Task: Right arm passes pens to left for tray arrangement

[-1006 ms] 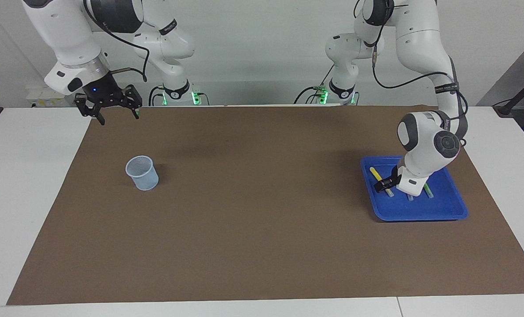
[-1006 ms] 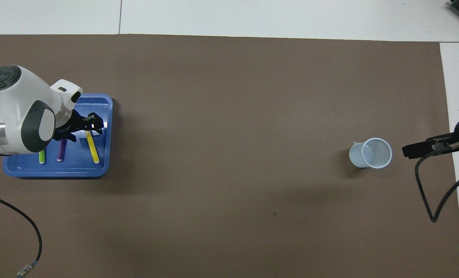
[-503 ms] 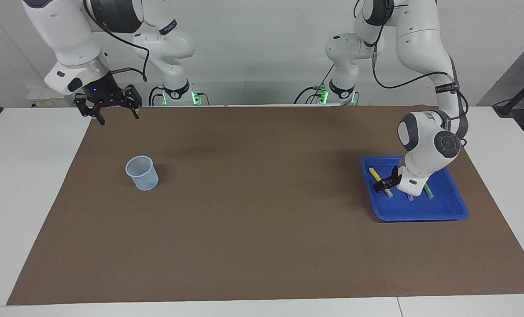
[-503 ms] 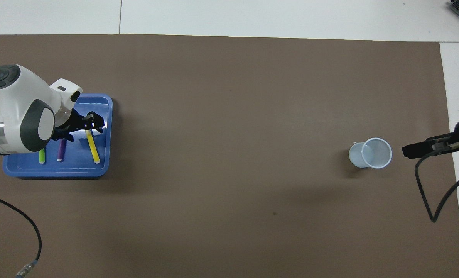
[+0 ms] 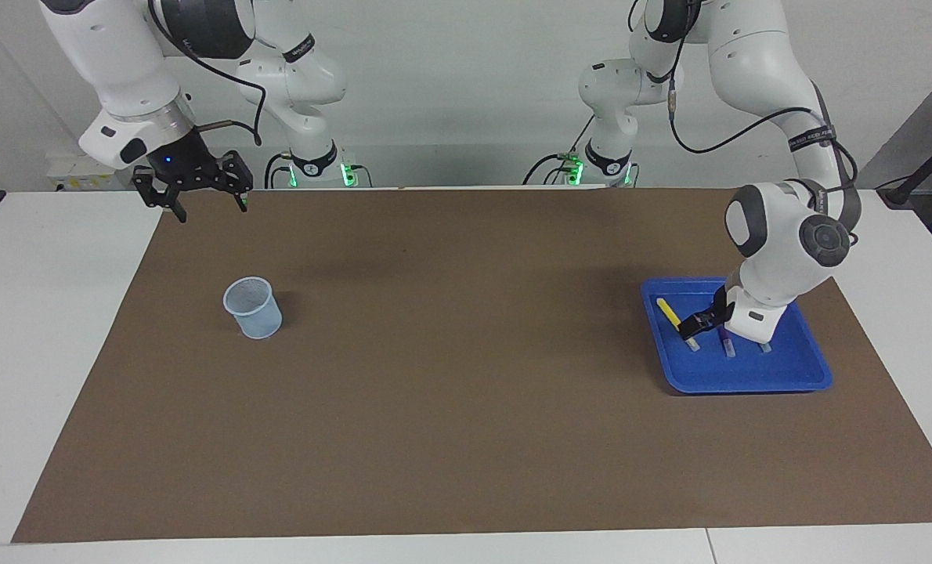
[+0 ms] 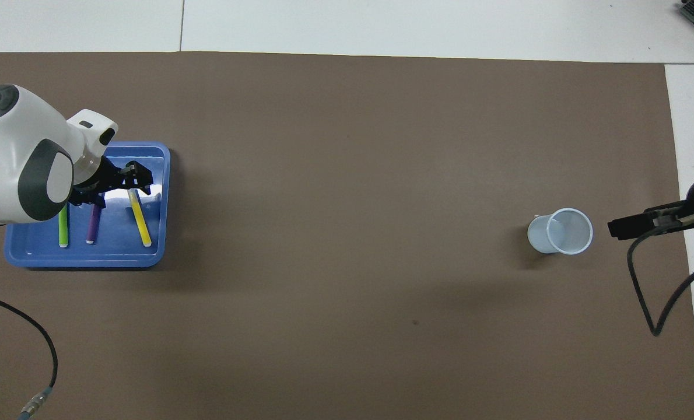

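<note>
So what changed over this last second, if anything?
The left gripper, open and empty, lifted off the shallow blue plastic tray, uncovering more of the slim purple pen and green pen. Yellow pen, pale mesh cup and waiting right gripper stayed put.

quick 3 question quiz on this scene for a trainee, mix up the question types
1. True or false: all three pens lie in the blue tray.
2. Which pen lies nearest the mesh cup? A green pen B purple pen C yellow pen
3. Fill in: the left gripper hangs over the ____, while the right gripper waits, open, over the mat's edge.

Key: 1 true; 2 C; 3 tray
</note>
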`<state>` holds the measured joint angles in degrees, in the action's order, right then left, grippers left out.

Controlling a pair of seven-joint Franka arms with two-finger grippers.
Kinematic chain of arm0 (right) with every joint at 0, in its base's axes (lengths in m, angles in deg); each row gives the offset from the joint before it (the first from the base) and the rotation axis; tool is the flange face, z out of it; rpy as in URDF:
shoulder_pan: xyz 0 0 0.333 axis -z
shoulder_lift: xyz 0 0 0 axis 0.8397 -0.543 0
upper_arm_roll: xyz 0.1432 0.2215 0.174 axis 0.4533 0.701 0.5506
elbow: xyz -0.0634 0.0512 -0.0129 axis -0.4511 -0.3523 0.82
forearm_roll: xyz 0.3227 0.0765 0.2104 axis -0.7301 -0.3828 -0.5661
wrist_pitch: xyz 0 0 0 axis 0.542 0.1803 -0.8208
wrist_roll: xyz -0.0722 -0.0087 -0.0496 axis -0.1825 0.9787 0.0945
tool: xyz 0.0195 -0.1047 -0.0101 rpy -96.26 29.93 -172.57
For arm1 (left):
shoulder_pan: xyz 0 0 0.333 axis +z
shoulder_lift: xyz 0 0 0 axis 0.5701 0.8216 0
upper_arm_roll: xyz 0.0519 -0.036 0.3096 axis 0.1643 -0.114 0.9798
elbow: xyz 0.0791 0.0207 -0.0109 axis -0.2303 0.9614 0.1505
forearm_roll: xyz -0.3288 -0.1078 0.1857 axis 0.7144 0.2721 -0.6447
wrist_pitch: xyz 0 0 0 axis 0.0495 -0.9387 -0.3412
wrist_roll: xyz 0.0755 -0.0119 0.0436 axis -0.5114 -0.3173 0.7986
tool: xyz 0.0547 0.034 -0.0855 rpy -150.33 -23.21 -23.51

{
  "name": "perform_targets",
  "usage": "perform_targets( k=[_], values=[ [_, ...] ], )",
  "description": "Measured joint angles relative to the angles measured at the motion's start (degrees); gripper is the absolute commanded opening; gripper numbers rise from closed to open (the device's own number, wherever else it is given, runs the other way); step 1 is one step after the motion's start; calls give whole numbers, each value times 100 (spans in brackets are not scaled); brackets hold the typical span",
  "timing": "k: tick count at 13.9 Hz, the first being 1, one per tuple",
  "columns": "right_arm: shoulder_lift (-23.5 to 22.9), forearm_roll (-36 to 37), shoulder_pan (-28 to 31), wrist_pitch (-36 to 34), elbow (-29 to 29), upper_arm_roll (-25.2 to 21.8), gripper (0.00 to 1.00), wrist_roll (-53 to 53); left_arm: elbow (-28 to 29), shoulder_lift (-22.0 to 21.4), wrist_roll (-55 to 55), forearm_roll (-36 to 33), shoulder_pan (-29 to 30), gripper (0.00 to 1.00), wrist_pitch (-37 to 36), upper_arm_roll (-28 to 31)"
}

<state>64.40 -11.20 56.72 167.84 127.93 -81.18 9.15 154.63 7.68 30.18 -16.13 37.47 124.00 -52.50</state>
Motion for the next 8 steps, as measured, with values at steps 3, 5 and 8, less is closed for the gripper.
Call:
perform_targets(
  k=[3,5,8],
  values=[
    [0,0,0,0,0,0,100,0,-227,-249,0,0,0,100,-475,2],
    [0,0,0,0,0,0,100,0,-463,-308,0,0,0,100,-803,7],
    [0,0,0,0,0,0,100,0,-698,-419,0,0,1,100,-1063,16]
  ],
)
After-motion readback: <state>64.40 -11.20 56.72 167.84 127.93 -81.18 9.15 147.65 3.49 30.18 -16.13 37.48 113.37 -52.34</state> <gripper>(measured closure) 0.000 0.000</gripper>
